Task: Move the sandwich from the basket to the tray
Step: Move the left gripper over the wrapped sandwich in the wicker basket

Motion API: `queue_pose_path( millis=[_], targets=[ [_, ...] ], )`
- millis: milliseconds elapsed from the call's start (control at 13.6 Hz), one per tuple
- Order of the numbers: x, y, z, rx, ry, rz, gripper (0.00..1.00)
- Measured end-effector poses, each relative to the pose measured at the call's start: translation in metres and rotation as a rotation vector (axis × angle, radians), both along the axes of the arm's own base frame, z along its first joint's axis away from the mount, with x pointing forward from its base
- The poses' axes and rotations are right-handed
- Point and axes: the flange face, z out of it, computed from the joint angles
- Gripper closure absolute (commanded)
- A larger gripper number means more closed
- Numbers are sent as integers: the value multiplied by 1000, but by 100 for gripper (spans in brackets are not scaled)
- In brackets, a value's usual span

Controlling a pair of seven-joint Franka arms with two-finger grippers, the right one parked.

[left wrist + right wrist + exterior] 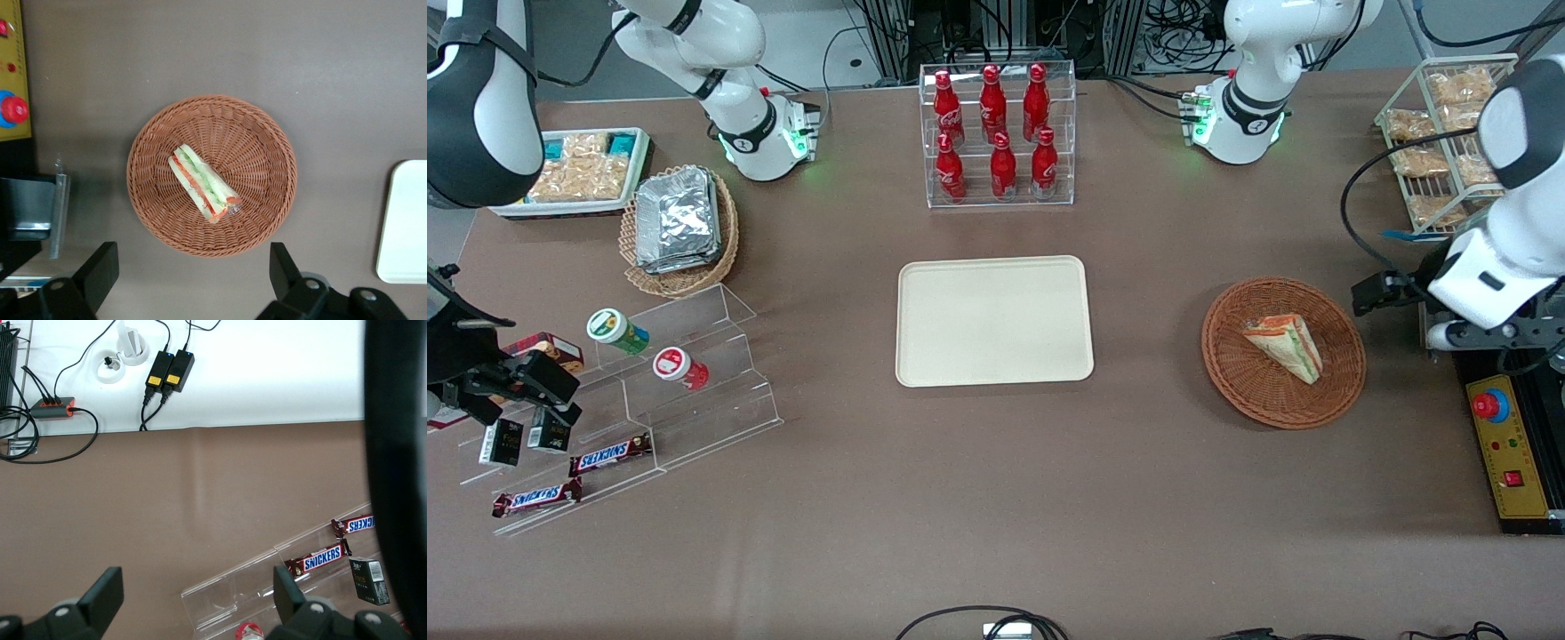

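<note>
Evenly and brightly lit from overhead, sharp throughout.

Soft, short shadows only under the basket [1283,352] and tray [994,321] on the matte brown surface [996,498]. Glare on the foil packets [677,219] and clear acrylic steps [694,373]. Green glow at the arm bases. Claw [193,280] fingers near the wrist lens dark, spread wide apart, slightly soft-edged.

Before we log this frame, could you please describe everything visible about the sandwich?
The sandwich is a small triangular wedge of pale bread with orange-red and green filling layers showing along its cut edge. It lies on its side in the round reddish-brown wicker basket, touching only the weave. The open gripper hovers above the basket, not touching it.
</note>
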Motion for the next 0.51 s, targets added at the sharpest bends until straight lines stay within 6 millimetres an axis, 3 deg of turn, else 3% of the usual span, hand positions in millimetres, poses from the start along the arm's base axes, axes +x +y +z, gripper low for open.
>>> queue_pose_path(
  millis=[515],
  targets=[
    [-22,-1,-89,16,20,160,0]
  ],
)
